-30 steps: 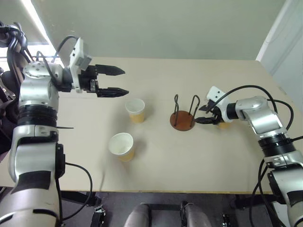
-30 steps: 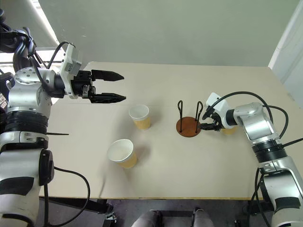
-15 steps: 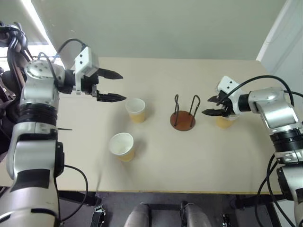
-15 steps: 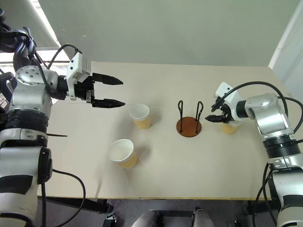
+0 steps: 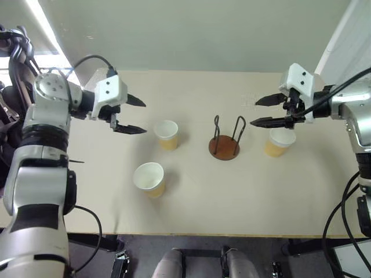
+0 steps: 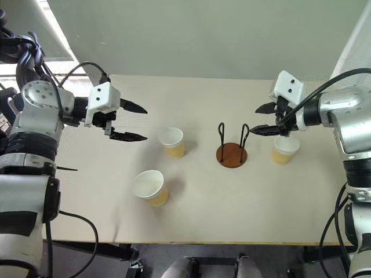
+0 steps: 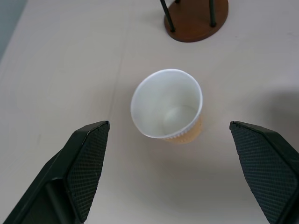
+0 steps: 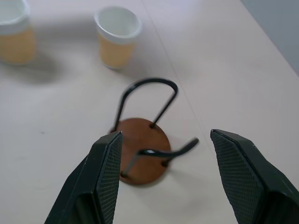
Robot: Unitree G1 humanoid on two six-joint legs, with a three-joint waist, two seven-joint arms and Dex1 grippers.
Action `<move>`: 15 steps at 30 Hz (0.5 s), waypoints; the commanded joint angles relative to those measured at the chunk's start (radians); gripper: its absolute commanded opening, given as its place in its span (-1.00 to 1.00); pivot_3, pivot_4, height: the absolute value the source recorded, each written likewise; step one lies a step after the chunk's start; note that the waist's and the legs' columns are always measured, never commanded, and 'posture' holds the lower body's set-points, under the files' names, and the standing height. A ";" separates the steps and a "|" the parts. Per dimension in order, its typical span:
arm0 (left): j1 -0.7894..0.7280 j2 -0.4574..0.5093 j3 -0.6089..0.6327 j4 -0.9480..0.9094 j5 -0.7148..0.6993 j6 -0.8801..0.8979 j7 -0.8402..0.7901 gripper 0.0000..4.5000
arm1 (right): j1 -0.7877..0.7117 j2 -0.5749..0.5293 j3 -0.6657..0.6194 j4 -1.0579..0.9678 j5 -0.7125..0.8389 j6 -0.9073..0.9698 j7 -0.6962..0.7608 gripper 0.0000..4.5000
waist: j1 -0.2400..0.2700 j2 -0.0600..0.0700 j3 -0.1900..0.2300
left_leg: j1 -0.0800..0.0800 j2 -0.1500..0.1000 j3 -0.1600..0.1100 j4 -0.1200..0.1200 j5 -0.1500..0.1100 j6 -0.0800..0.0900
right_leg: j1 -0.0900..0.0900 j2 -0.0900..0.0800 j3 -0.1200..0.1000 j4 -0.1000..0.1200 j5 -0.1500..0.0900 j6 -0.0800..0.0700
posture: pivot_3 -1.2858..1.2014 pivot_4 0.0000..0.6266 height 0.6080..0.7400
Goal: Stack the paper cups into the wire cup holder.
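Looking from the desk's [image 5: 232,191] near edge inward, we meet first a paper cup [image 5: 149,179] standing upright toward the near left, well apart from everything else. Farther in, about the middle of the desk, a second cup [image 5: 166,135] stands upright, and the wire cup holder [image 5: 224,143] sits to its right with its brown disc flat on the desk and its two black wire loops rising empty. To the right of the holder, near the desk's right edge, stands the third cup [image 5: 279,142], also upright and apart from the holder.

Our left gripper [image 5: 130,114] hangs above the desk, left of the middle cup, its two black fingers spread wide and holding nothing; in its wrist view that cup sits between the fingers [image 7: 79,161]. Our right gripper [image 5: 262,110] hovers above the space between the holder and the third cup, fingers partly open and empty too.
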 commanded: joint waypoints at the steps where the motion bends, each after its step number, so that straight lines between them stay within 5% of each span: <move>1: -0.044 -0.012 0.000 0.001 0.004 0.020 -0.016 0.97 | -0.042 -0.026 -0.041 -0.054 0.044 0.004 0.033 0.35 | 0.000 0.000 0.000 | 0.000 0.000 0.000 0.000 0.000 0.000 | 0.000 0.000 0.000 0.000 0.000 0.000 | 0.03 -0.52 1.00; 15: -0.158 -0.058 -0.135 0.144 0.200 -0.125 0.047 0.97 | -0.081 -0.042 -0.003 -0.013 0.016 -0.020 0.055 0.35 | -0.001 0.000 0.000 | 0.000 0.000 0.001 0.001 0.000 0.001 | 0.000 0.000 0.000 0.000 0.000 0.000 | 0.03 -0.52 1.00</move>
